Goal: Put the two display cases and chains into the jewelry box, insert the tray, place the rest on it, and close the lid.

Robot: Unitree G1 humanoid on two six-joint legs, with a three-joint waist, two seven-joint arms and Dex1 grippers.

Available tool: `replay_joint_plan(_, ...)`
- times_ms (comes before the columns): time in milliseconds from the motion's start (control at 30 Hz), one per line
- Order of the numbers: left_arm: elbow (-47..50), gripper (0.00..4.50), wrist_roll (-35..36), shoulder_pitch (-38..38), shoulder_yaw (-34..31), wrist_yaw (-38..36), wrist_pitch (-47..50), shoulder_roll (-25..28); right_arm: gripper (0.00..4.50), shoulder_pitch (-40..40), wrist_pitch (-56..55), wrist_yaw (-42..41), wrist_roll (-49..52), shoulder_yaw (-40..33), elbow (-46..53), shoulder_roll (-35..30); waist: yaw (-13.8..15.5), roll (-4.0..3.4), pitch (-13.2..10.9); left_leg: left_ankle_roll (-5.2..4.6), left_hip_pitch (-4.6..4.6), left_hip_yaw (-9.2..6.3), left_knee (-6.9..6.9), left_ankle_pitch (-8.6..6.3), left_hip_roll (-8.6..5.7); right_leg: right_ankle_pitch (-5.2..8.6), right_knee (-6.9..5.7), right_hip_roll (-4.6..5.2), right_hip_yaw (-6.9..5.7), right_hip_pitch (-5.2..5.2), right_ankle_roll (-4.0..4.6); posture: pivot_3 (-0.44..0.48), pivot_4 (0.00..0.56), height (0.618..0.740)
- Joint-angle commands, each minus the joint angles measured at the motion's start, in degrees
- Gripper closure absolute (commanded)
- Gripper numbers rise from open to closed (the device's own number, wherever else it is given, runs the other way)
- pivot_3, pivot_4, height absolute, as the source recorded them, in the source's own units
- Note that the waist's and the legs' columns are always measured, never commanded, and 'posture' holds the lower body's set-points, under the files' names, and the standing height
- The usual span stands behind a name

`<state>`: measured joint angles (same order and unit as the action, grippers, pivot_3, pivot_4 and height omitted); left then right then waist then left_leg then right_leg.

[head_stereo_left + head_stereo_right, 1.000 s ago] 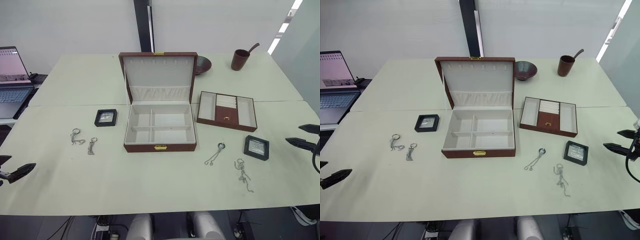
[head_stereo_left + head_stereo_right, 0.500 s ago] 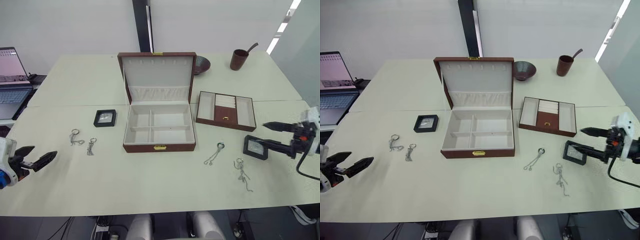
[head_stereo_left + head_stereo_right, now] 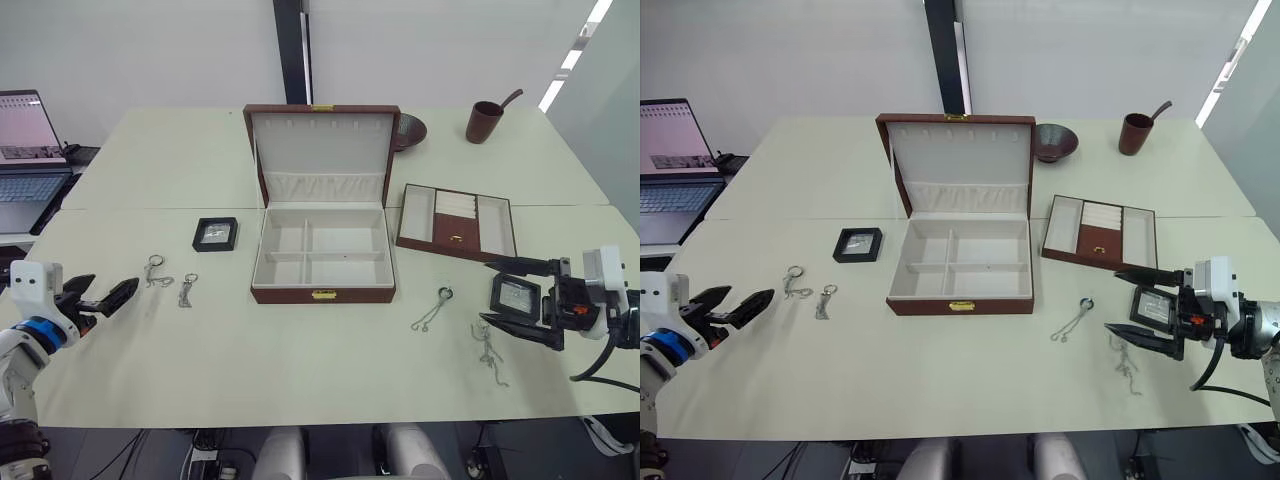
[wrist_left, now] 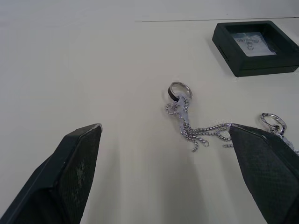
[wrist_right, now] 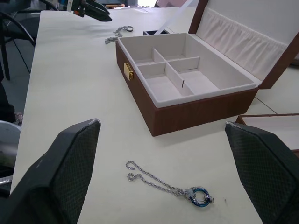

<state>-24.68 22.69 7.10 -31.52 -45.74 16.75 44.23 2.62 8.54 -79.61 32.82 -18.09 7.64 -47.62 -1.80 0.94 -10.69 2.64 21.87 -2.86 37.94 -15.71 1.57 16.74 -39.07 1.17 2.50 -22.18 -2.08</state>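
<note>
The brown jewelry box [image 3: 322, 245] stands open at mid-table, its cream compartments empty. Its tray [image 3: 457, 222] lies to the right. One black display case [image 3: 215, 233] sits left of the box, and two chains [image 3: 156, 271] [image 3: 186, 290] lie further left. My left gripper [image 3: 108, 297] is open, just left of those chains, and the nearer chain [image 4: 187, 116] lies ahead of its fingers. The other display case [image 3: 514, 296] sits on the right, with my open right gripper [image 3: 488, 292] raised near it. Two more chains [image 3: 432, 309] [image 3: 489, 350] lie nearby.
A laptop [image 3: 25, 130] stands at the far left edge. A dark bowl [image 3: 408, 128] and a brown cup with a spoon [image 3: 484, 118] stand at the back right. A seam crosses the table behind the box's base.
Both arms have come inward from the table's sides. The left gripper has closed in on the left chains. The right gripper has come near the right display case.
</note>
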Motion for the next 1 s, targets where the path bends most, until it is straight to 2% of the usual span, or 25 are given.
replay_joint_plan(33, 1.67, 0.01, 0.26, 0.32, -0.03, 1.53, -0.4, -0.12, 0.0, 0.0, -2.01, -0.62, 0.52, -0.31, 0.47, -0.09, -0.02, 0.0, 0.0, 0.0, 0.0, 0.0, 0.0, 0.0, 0.0, 0.0, 0.0, -0.01, -0.01, 0.0, 0.0, 0.0, 0.15, 0.74)
replay_joint_plan(333, 2.97, 0.01, -0.78, 3.8, 3.52, 6.73, 1.01, -2.88, 0.0, 1.45, -1.24, -0.35, 2.21, 2.12, 4.05, 0.18, 0.15, 0.04, 0.02, 0.01, 0.02, -0.04, 0.02, 0.0, -0.01, 0.0, 0.0, 0.01, -0.02, 0.03, 0.0, 0.0, 0.15, 0.74)
replay_joint_plan(600, 0.78, 0.01, -2.73, 7.36, 7.09, 8.64, 2.42, -2.24, 0.0, 2.55, -0.8, 1.15, 1.99, 3.06, 3.45, 0.23, 0.15, 0.04, 0.02, 0.01, 0.02, -0.05, 0.02, 0.0, -0.02, 0.0, 0.0, 0.01, -0.03, 0.03, 0.0, 0.0, 0.15, 0.74)
replay_joint_plan(1000, -6.59, 0.01, -4.34, 8.65, 8.6, 7.15, 1.03, -2.37, 0.0, 3.46, -0.04, 3.1, 2.02, 3.0, 3.07, 0.1, 0.13, 0.03, 0.03, 0.01, -0.01, -0.03, 0.03, 0.01, -0.04, -0.01, -0.02, 0.01, -0.01, 0.03, 0.0, 0.0, 0.15, 0.74)
